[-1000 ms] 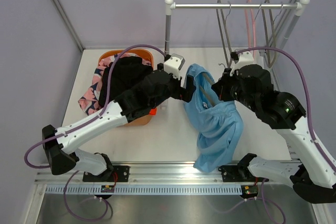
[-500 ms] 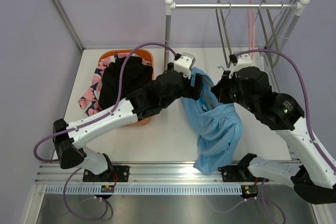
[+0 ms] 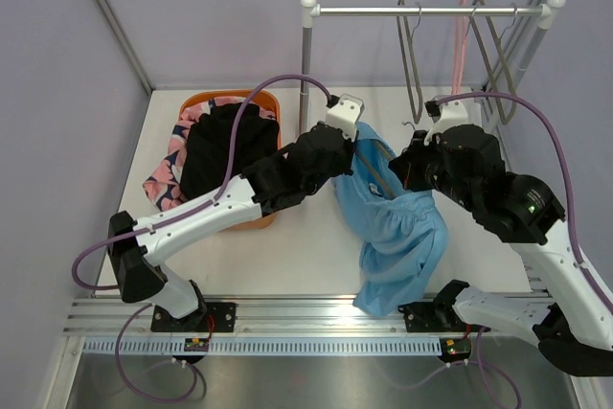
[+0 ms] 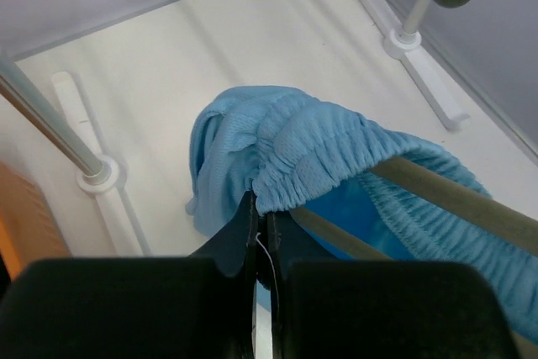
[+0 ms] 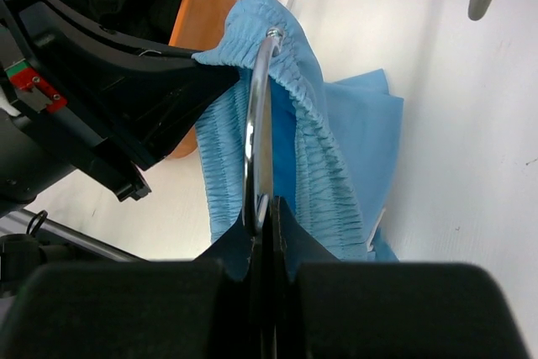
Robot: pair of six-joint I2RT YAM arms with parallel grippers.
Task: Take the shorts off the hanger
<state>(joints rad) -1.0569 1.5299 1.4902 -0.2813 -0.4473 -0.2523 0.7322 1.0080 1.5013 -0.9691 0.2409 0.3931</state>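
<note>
The light blue shorts (image 3: 395, 227) hang on an olive hanger (image 3: 379, 180) held above the table's middle. My left gripper (image 3: 355, 153) is shut on their gathered waistband (image 4: 313, 150), jaws pinched at the elastic edge (image 4: 262, 206). The hanger's olive bar (image 4: 437, 197) runs inside the waistband. My right gripper (image 3: 410, 166) is shut on the hanger's metal hook (image 5: 256, 124), which rises between its jaws (image 5: 269, 204). In the right wrist view the shorts (image 5: 315, 157) drape on both sides of the hook and the left gripper's black fingers (image 5: 217, 73) reach in from the left.
An orange basket (image 3: 257, 99) at the back left holds black shorts (image 3: 225, 141), with pink patterned shorts (image 3: 165, 171) draped over its rim. A white rail (image 3: 431, 11) at the back right carries bare hangers (image 3: 412, 59), one of them pink (image 3: 460, 45). Its post (image 3: 306, 59) stands just behind the left gripper.
My left gripper moved right and back to the shorts' waistband and went from open to shut on it. The right gripper kept hold of the hook and barely shifted.
</note>
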